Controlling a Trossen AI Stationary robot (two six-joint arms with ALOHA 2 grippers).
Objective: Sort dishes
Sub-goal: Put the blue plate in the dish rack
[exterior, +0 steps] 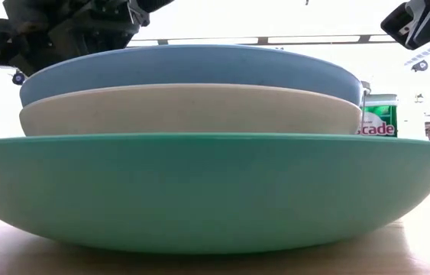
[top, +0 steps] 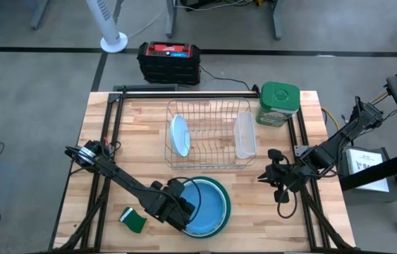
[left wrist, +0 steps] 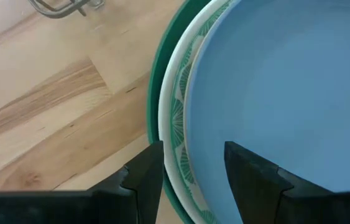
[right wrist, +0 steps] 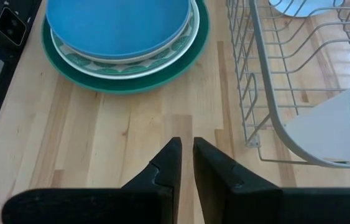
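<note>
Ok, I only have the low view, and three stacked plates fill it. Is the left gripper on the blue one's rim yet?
Observer: Not closed on it. The left gripper is open, its fingers straddling the rim of the top blue plate on the stack's left side.
Operator: Anything in the rack already?
Observer: Yes. The dish rack holds a small blue plate standing on edge at its left end and a clear-white plastic container at its right end.
Operator: And the right arm?
Observer: The right gripper hovers over bare table to the right of the stack, holding nothing.
</note>
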